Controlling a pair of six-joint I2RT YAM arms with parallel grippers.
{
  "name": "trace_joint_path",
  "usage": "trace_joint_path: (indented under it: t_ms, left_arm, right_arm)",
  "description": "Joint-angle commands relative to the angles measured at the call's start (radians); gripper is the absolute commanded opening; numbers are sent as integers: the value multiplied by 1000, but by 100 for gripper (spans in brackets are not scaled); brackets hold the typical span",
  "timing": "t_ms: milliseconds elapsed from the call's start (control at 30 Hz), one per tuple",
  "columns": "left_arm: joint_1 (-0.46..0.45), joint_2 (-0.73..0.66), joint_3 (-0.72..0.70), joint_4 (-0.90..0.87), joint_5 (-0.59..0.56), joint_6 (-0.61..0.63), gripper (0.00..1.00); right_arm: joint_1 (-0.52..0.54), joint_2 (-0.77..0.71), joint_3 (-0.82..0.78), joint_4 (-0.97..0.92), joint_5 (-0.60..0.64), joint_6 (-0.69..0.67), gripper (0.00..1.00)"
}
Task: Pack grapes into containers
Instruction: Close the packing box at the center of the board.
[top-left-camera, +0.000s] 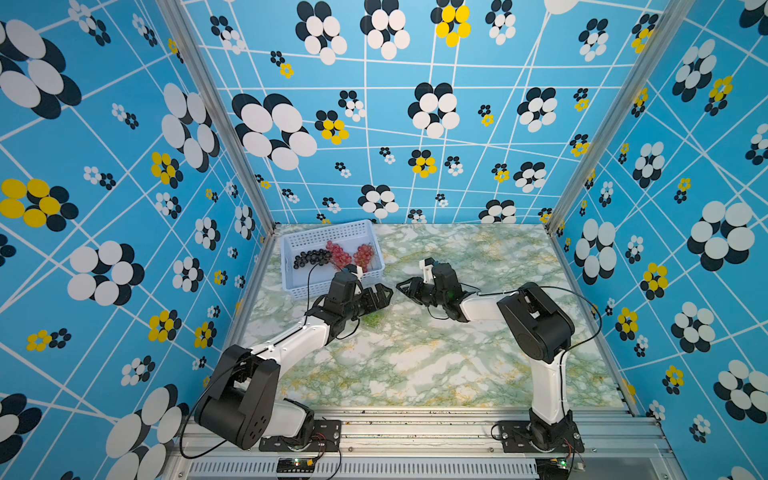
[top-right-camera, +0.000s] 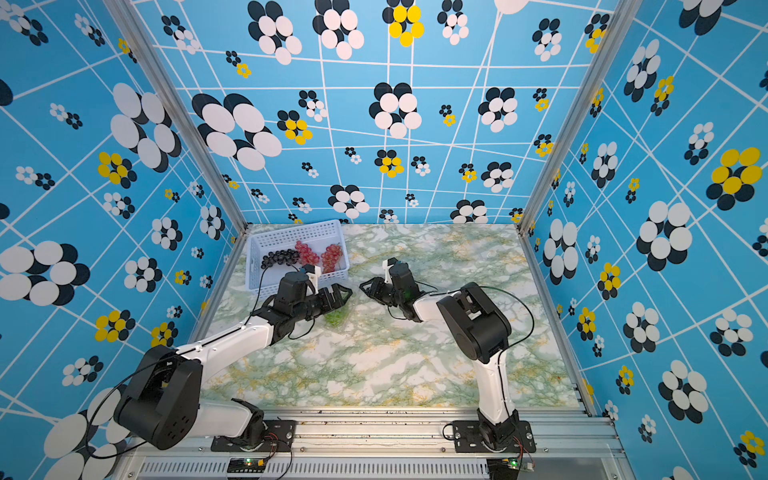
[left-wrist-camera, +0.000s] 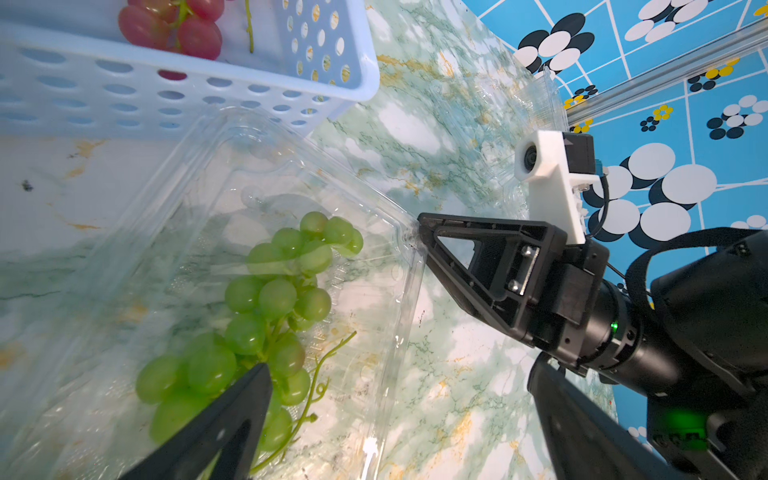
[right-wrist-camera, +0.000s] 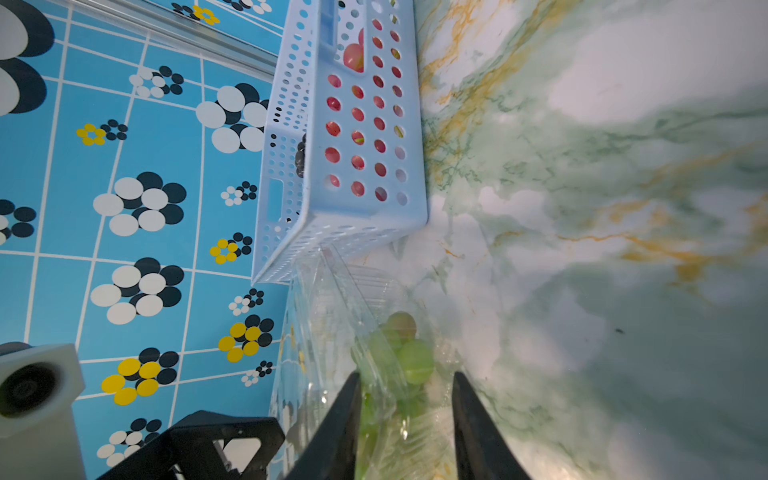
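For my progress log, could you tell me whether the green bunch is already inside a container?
Inside: the green grapes lie within the clear container's walls, seen from the left wrist.

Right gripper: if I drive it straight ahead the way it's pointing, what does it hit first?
The clear container: its rim sits between the fingers of the right gripper, apparently at contact, though depth is unclear. The green grapes lie just behind that wall.

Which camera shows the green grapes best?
The left wrist view: nearly the whole bunch of green grapes lies close and sharp inside the clear container. The right wrist view shows only a few blurry berries through plastic. In both top views it is just a small green patch.
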Motion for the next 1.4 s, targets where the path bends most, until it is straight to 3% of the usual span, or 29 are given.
trace_joint_path:
  t_ms: [0,433,1367]
  left_arm:
    - [6,9,-10,-15,-13,16,99]
    - [17,4,-24,-17,-17,22,99]
    - [42,5,-51,3,-6,23,100]
  right_arm:
    - [-5,34,24,47,-23,23,35]
    - [1,67,11,100,-30,53,23]
    - [30,103,-40,165,-11,68,17]
